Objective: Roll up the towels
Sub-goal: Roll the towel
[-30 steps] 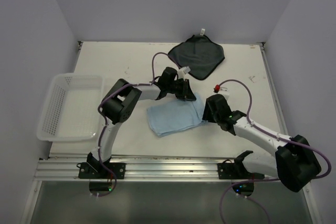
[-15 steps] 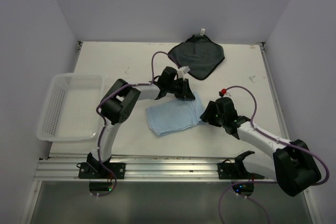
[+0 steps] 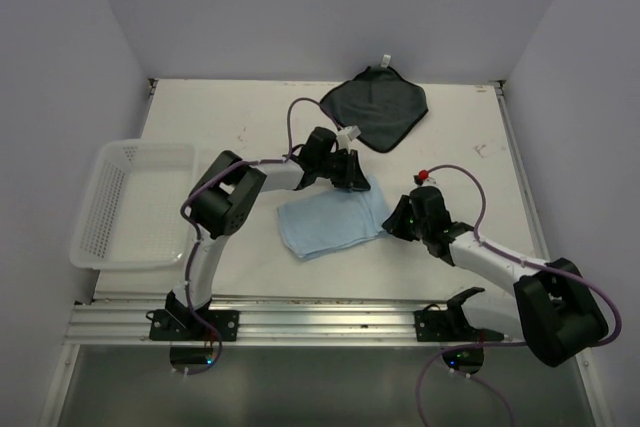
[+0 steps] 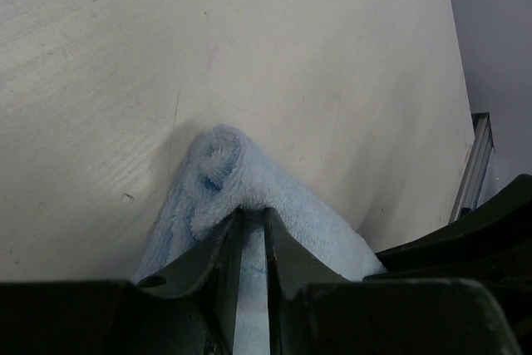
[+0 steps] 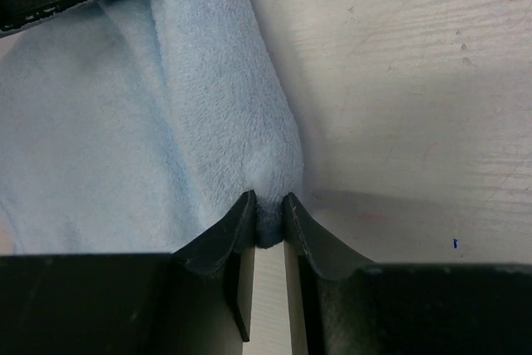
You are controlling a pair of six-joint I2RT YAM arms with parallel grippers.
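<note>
The light blue towel lies in the middle of the table, its right edge folded over into a thick roll. My left gripper is shut on the far end of that rolled edge. My right gripper is shut on the near end of the same edge. The dark grey towel with a small white tag lies flat at the back of the table, touched by neither gripper.
A white mesh basket sits at the left side of the table. The metal rail runs along the near edge. Walls close in the table on three sides.
My right gripper has moved left and toward the near end of the towel's right edge and now pinches it. The left gripper has stayed on the far end.
</note>
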